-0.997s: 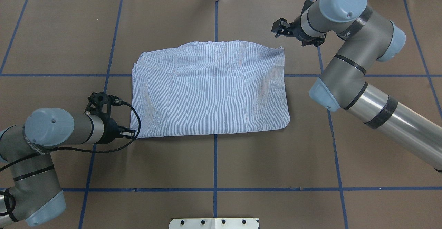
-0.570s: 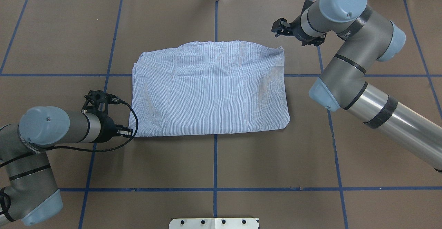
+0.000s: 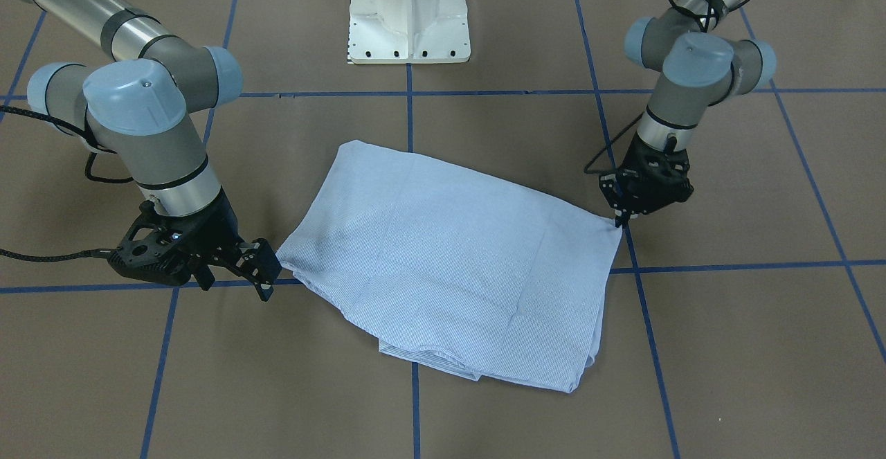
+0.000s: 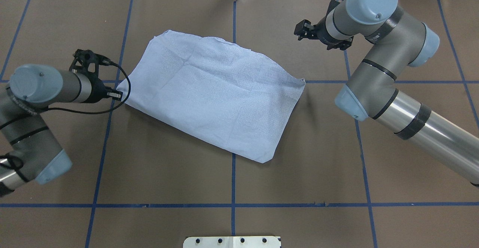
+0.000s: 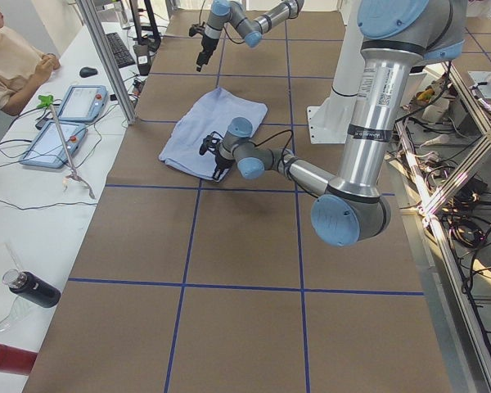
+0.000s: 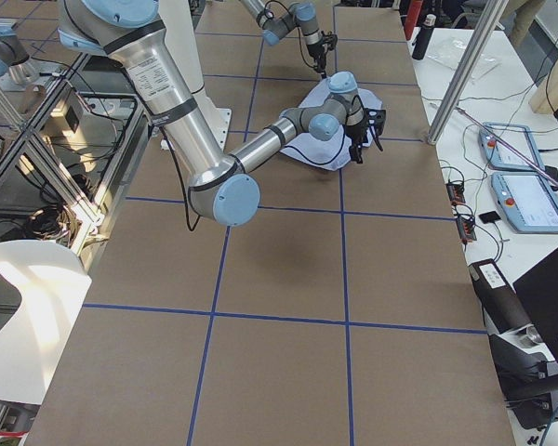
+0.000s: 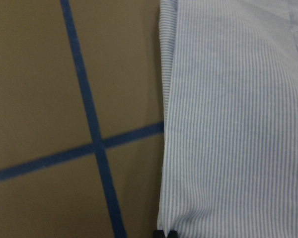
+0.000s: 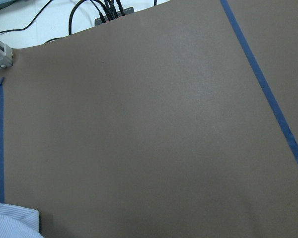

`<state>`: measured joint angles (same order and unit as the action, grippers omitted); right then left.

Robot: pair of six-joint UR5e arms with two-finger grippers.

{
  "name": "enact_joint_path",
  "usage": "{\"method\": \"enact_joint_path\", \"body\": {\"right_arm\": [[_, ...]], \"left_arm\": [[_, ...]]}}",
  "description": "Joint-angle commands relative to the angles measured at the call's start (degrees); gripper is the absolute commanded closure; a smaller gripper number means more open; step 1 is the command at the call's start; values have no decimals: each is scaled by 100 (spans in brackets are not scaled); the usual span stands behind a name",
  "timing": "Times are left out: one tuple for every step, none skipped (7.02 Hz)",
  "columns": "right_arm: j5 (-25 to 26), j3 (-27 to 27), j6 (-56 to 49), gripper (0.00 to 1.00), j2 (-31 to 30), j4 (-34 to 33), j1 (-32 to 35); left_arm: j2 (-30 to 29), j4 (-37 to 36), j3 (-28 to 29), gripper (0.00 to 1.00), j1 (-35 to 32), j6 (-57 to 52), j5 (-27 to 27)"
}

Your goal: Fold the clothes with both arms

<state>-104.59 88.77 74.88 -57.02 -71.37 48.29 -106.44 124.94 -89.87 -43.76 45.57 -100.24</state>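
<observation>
Your shirt lies near the middle of the table, folded into a rough oblong and skewed, so that its long sides run at a slant across the centre line of the blue tape grid. On the front view, layered edges show along the side away from the robot. The left gripper sits at the shirt's corner on the robot's left. In its wrist view you see the two dark fingertips close together at the striped hem, pinching the cloth. A loop of black cable hangs from that wrist just beside the same corner. The right gripper has its fingers spread and holds nothing. It hangs over bare table near the far corner on the robot's right, apart from the cloth, and its wrist view catches only a small bit of the striped corner at the lower left. The white base stands on the robot's side of the table, well apart from the shirt. Along the table's far side runs a white desk with two pendants, a dark bottle and a person seated, behind a metal post.
</observation>
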Motion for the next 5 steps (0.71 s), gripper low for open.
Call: {"method": "enact_joint_path", "body": {"right_arm": [[0,0,0,0,15,0,-3],[-9,0,0,0,32,0,-3],[-9,9,0,0,50,0,-12],[-9,9,35,0,85,0,-21],[0,52,96,0,103,-9,-64]], "left_arm": [[-1513,187,1972,100,-562,-242,300],[-2277,389,2974,100,-607,-233,460],[-3085,609,3949,100,-616,-190,513],[-3511,1124,4795,100,-616,-181,514],[-3542,1251,4873,100,-625,-189,496]]}}
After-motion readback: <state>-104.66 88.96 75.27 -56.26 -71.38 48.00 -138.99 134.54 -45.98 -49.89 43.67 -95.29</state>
